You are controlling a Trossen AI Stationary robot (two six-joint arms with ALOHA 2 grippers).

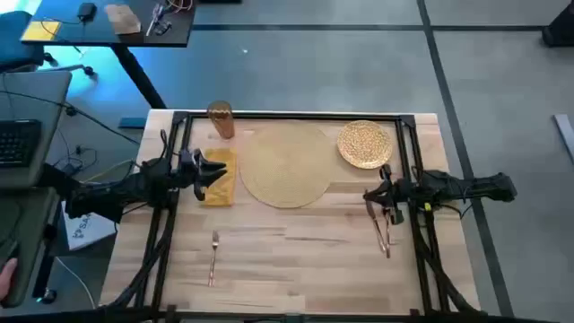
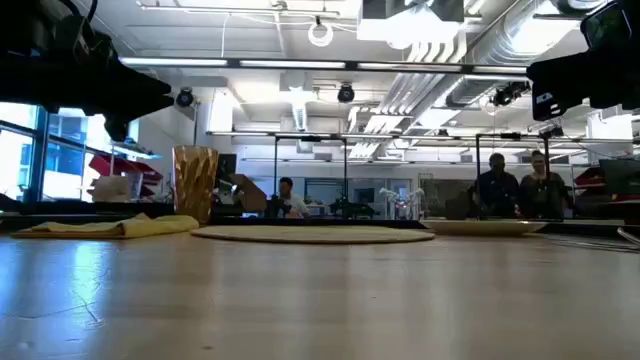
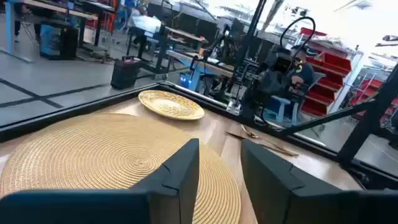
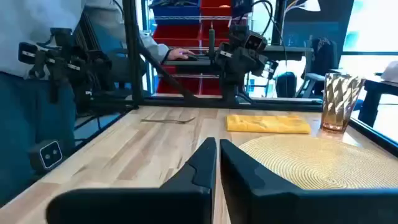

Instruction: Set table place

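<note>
Fork (image 1: 214,257) lies lengthwise toward the table's (image 1: 296,260) near edge.

Surface (image 1: 296,260): light butcher-block wood, black rail frame around it. Lying on it when I looked: round woven placemat (image 1: 285,165) at the far middle; amber cup (image 1: 221,119) upright at the far left; yellow napkin (image 1: 221,177) just left of the placemat; gold speckled plate (image 1: 364,144) just off the placemat's right edge; fork (image 1: 213,257) near left; spoon and knife (image 1: 384,231) together at right.

1 mat (image 1: 285,166), 1 plate (image 1: 364,144), 1 cup (image 1: 221,119), 1 fork (image 1: 213,258)
</note>
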